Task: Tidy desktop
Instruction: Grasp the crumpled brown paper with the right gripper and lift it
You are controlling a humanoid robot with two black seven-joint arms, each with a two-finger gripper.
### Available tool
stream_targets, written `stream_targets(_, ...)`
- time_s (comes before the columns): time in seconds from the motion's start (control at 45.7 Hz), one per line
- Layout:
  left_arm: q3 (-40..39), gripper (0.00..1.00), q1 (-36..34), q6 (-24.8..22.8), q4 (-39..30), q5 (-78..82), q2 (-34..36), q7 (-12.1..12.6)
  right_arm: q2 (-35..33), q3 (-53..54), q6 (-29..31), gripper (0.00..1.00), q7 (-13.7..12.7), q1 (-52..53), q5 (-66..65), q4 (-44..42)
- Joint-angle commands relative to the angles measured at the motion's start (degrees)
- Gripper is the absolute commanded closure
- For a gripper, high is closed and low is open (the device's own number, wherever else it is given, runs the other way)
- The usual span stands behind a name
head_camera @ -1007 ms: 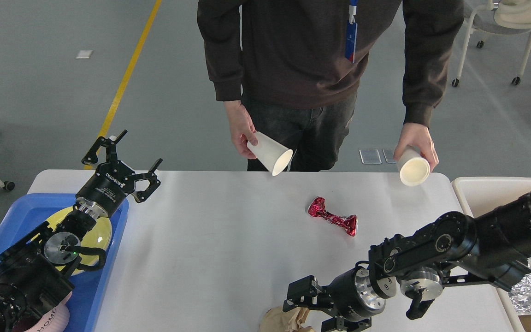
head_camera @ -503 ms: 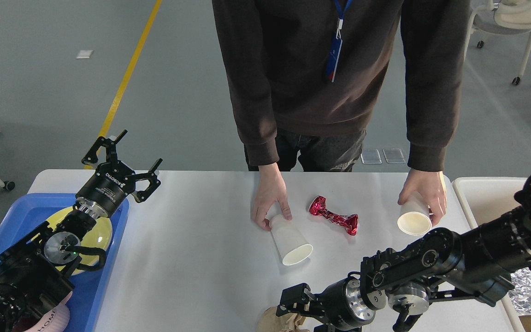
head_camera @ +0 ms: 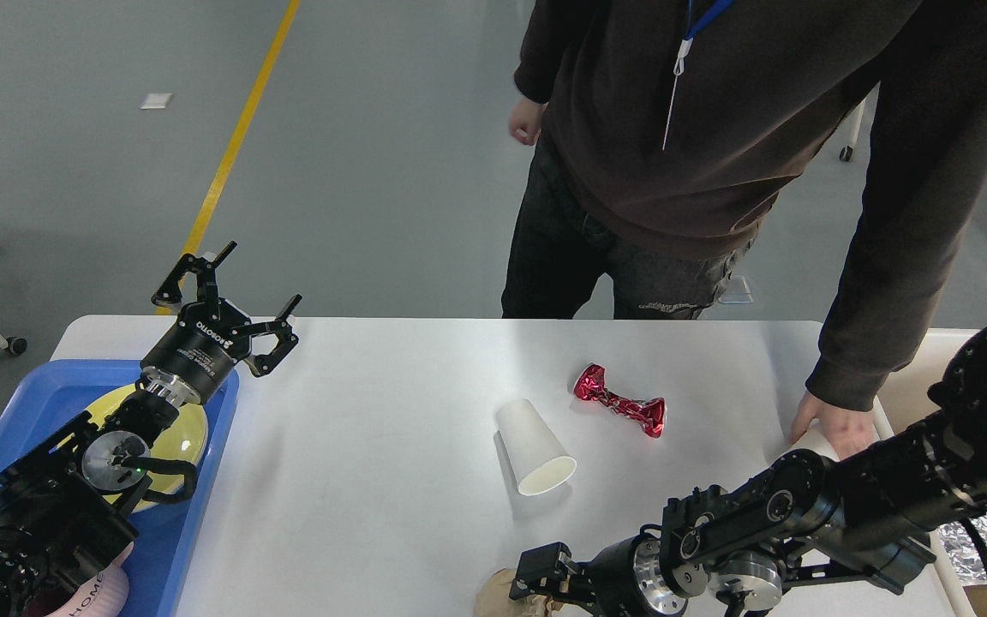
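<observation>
The desktop [head_camera: 373, 480] fills the lower middle of the head view, a white top with rounded far corners. Its long axis runs left to right across the view, and its far long edge faces a person [head_camera: 716, 154] standing behind it.

On the desktop a white cup [head_camera: 535, 447] lies on its side near the middle, its open mouth toward the near right and its base toward the far left. Just beyond it to the right, apart from it, lies a red foil wrapper [head_camera: 619, 406], twisted, its length running from far left to near right. The person's hand [head_camera: 832, 426] rests near the desktop's right end, over something white that is mostly hidden.

A blue tray [head_camera: 194, 531] sits on the desktop's left end with a yellow plate [head_camera: 189, 437] in it.

The left gripper [head_camera: 228, 296] hangs over the tray's far corner, fingers spread wide with nothing between them.

The right gripper [head_camera: 536, 583] sits low at the near edge, just over a crumpled brown paper [head_camera: 493, 600]. Its fingers are cut off by the bottom of the view, so whether it is parted or closed, or has hold of the paper, cannot be told.

A beige bin [head_camera: 930, 343] stands just past the desktop's right end, mostly behind the right arm.
</observation>
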Motion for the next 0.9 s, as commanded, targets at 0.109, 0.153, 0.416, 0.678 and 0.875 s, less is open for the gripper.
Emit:
stream_targets(0.109,0.00,0.00,0.00,0.00,0.01,0.02,0.00,0.00,1.42,2.39,-1.01,0.00,-0.13,-1.35,0.08,-0.01)
stream_targets(0.153,0.00,0.00,0.00,0.00,-0.08,0.02,0.00,0.00,1.51,2.47,-1.62,0.00,-0.13,-1.88,0.08,-0.01)
stream_targets(0.416,0.00,0.00,0.00,0.00,0.01,0.02,0.00,0.00,2.65,3.26,-4.87,0.02,0.05,-4.43,0.08,-0.97)
stream_targets(0.678,0.00,0.00,0.00,0.00,-0.08,0.02,0.00,0.00,3.88,4.23,-6.37,0.61,0.13,-6.45,-0.10,-2.12)
stream_targets(0.875,0.00,0.00,0.00,0.00,0.01,0.02,0.00,0.00,3.79,4.41,-6.29,1.00,0.31,-6.27,-0.10,-2.20)
